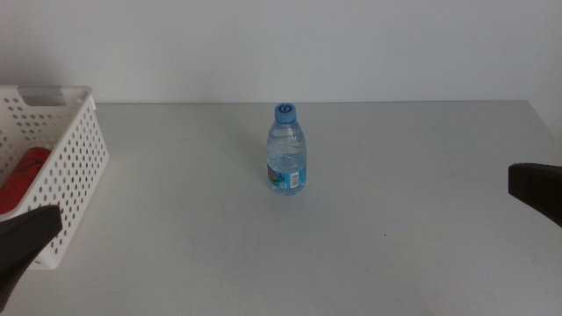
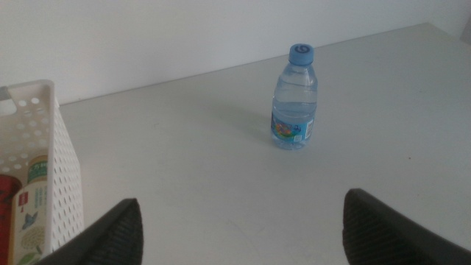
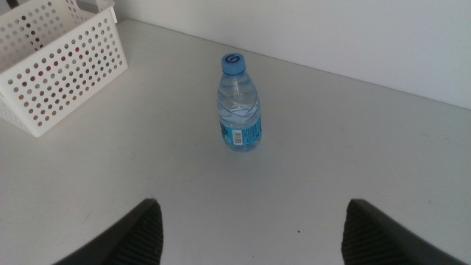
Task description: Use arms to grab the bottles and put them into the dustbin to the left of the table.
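1. The water bottle (image 1: 287, 150) stands upright near the middle of the counter (image 1: 413, 202), blue cap on, nothing touching it. It looks full or close to it, so I'd judge it light but with enough heft to stay planted.
2. The clear plastic wall is thin and probably gives under pressure, and the smooth curved body could slip. The best hold looks to be across the straight body at or just above the label band, below the shoulder. The cap is too small to trust.
3. From the bottle, the white dustbin (image 1: 72, 167) sits well apart at about nine o'clock, at the counter's left edge. Inside it, the red can (image 1: 26, 171) shows over the rim, and the left wrist view shows the tea bottle (image 2: 33, 206) lying beside it. So two of three seem done.
4. The left tool (image 2: 243, 228) waits raised at about seven o'clock from the bottle, just beside the dustbin's near corner. Its jaws stand wide apart and hold nothing.
5. The right tool (image 3: 250, 232) waits at about four o'clock, well apart from the bottle, jaws likewise spread and empty.
6. Either could reach it; I'd guess the left has the shorter carry to the dustbin.
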Robot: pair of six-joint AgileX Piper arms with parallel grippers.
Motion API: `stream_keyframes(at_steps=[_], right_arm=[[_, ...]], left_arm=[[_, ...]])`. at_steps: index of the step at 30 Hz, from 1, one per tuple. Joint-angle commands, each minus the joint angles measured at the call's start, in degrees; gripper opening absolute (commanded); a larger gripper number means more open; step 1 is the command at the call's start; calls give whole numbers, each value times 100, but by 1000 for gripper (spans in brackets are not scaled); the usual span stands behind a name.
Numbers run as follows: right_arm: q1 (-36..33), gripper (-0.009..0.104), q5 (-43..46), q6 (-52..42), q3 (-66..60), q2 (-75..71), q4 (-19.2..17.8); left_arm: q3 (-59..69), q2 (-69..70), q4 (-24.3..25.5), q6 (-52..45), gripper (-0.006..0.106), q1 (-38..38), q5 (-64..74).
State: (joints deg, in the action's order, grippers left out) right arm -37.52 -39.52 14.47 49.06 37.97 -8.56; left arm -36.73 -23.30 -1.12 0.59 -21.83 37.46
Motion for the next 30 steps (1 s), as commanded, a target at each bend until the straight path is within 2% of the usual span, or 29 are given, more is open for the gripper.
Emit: stream_keyframes(at_steps=[1, 8, 13, 19, 26, 30], right_arm=[[-20, 62, 450, -79, 195, -1, -120], [-20, 62, 450, -79, 195, -1, -120], [-20, 62, 445, -79, 195, -1, -120], [-20, 62, 445, -79, 195, -1, -120], [-20, 62, 445, -79, 195, -1, -120], [-20, 62, 445, -79, 195, -1, -120]], left_arm=[[-135, -83, -8, 72, 92, -40, -668], [520, -303, -55, 18, 92, -40, -2400], [1476, -577, -758, 24, 92, -166, -3906], [1654, -1488, -294, -348, 92, -866, -4636], [1654, -3041, -296, 63, 92, -916, -6293], [1610, -3787, 2, 456, 92, -916, -7137]])
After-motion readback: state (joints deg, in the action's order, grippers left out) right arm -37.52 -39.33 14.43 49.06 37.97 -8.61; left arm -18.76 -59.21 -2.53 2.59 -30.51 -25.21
